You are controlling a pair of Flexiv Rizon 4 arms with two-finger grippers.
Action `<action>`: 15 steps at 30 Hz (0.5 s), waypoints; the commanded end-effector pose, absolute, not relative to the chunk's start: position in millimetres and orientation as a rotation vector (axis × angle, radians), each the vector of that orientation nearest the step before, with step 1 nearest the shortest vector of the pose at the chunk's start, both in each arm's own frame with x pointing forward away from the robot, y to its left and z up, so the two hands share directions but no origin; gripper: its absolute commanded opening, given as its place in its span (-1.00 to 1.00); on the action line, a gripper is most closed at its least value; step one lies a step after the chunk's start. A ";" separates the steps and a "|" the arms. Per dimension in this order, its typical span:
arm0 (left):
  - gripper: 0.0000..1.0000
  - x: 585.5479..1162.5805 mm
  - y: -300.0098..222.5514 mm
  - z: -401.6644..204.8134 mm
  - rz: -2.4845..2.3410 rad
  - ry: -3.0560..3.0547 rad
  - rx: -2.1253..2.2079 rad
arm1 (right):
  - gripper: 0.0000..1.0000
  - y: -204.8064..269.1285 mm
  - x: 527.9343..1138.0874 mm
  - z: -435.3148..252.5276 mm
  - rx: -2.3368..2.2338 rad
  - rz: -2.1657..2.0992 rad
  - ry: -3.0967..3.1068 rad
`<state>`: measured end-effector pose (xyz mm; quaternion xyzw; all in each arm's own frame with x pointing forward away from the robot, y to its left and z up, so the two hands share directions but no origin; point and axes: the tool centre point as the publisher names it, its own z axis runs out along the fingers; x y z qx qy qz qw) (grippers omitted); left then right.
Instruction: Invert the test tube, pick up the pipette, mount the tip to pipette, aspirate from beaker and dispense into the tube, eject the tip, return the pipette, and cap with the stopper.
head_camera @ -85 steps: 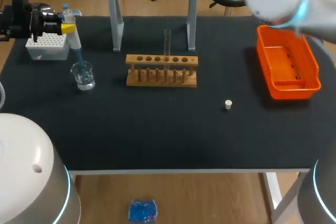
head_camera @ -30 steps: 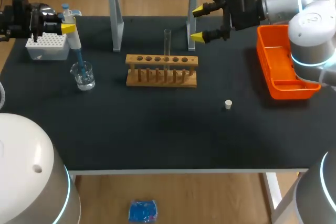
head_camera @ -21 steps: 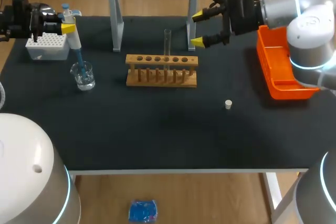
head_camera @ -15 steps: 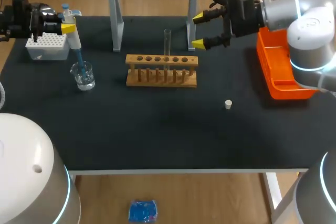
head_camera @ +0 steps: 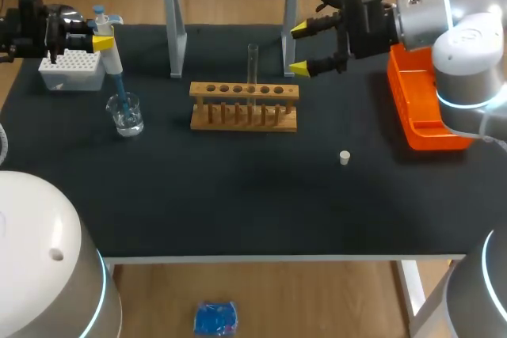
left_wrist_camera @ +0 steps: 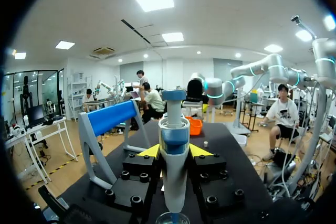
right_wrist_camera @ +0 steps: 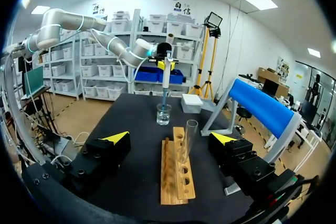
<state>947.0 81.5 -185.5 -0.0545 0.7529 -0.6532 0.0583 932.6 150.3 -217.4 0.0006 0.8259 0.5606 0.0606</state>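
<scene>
The right claw, the nearer one, hangs spread open with its fingers pointing left. It is just right of the test tube, which stands upright in the wooden rack at the middle of the desk, in line with the gap between the fingers. At far left, the left claw grips the pipette upright, tip in the beaker.

legible text: none | pipette: no readable label | tip box: no readable print
</scene>
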 end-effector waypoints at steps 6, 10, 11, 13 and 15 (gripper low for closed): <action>-1.00 947.9 82.4 -185.1 -1.980 2.285 -0.162 | 1.00 150.8 936.9 -221.7 -0.003 1.695 2.497; -1.00 947.9 82.4 -185.1 -1.980 2.285 -0.162 | 1.00 151.7 940.0 -223.6 -0.002 1.694 2.495; -1.00 947.9 82.4 -185.1 -1.980 2.285 -0.162 | 1.00 151.9 941.0 -224.1 -0.001 1.694 2.494; -1.00 947.9 82.4 -185.1 -1.980 2.285 -0.162 | 1.00 152.6 942.9 -225.3 0.001 1.691 2.494; -1.00 947.9 82.4 -185.1 -1.980 2.285 -0.162 | 1.00 153.4 944.5 -226.4 0.008 1.687 2.497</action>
